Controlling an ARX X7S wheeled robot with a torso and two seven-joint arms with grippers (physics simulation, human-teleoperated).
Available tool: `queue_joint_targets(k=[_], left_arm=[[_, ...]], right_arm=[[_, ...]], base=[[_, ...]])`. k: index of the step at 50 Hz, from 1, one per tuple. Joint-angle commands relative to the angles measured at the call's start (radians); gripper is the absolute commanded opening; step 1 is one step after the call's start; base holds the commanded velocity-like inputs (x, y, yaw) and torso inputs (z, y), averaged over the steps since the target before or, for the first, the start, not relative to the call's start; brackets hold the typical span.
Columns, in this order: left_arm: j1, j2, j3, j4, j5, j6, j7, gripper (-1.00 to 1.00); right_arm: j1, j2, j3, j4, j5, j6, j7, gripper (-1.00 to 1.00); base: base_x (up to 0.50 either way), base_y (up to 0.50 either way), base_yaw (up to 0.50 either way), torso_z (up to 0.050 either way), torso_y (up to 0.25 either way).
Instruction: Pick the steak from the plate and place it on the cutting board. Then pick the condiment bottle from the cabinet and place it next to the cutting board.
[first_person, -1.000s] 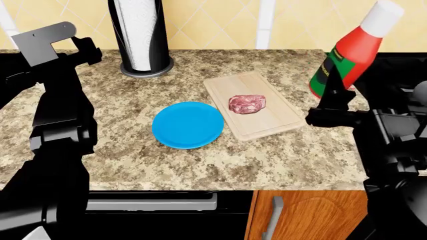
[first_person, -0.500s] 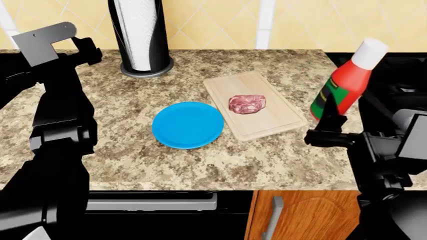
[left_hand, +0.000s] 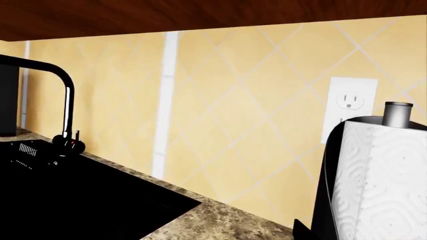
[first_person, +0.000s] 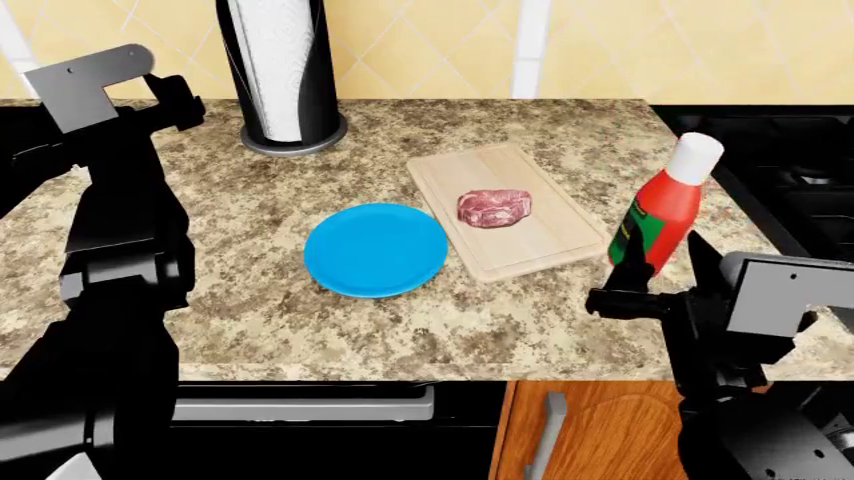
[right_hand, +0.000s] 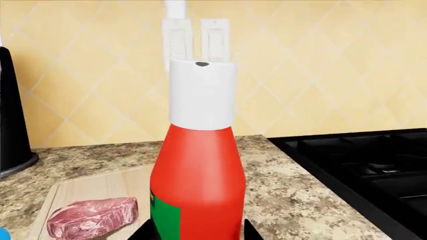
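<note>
The steak (first_person: 494, 208) (right_hand: 91, 217) lies on the pale wooden cutting board (first_person: 550, 245) (right_hand: 100, 187). To the board's left the blue plate (first_person: 376, 250) lies bare. Just right of the board stands the red condiment bottle (first_person: 661, 218) (right_hand: 199, 175) with its white cap, tilted slightly. My right gripper (first_person: 638, 288) (right_hand: 197, 235) is shut on its lower part, a finger on each side. I cannot tell whether its base touches the counter. My left gripper (first_person: 180, 100) is raised at the far left, away from everything, and its jaws do not show.
A black paper-towel holder (first_person: 278, 70) (left_hand: 373, 180) stands at the back of the granite counter (first_person: 267, 300). A black stove (first_person: 787, 150) (right_hand: 373, 170) lies right of the bottle. A sink (left_hand: 67, 195) with a faucet (left_hand: 67, 100) is near the left arm.
My right gripper has come down and toward the counter's front with the bottle, from high above the stove's edge to low beside the board. The bottle now stands more upright. The left arm has not moved.
</note>
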Motion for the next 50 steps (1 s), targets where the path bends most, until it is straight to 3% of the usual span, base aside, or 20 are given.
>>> queue_joint_targets(k=[1,50], left_arm=[[0.0,0.0,0.002,0.0,0.0,-0.001,-0.002,1.0],[0.0,0.0,0.002,0.0,-0.004,0.0,0.001,1.0]], right_arm=[[0.017,-0.014,-0.031,0.049,-0.067,-0.021,-0.019,-1.0],[0.058,-0.083,-0.099,0.307,-0.126,-0.123,-0.069,-1.0]], base=[[0.0,0.0,0.0,0.0,0.0],[0.0,0.0,0.0,0.0,0.001]])
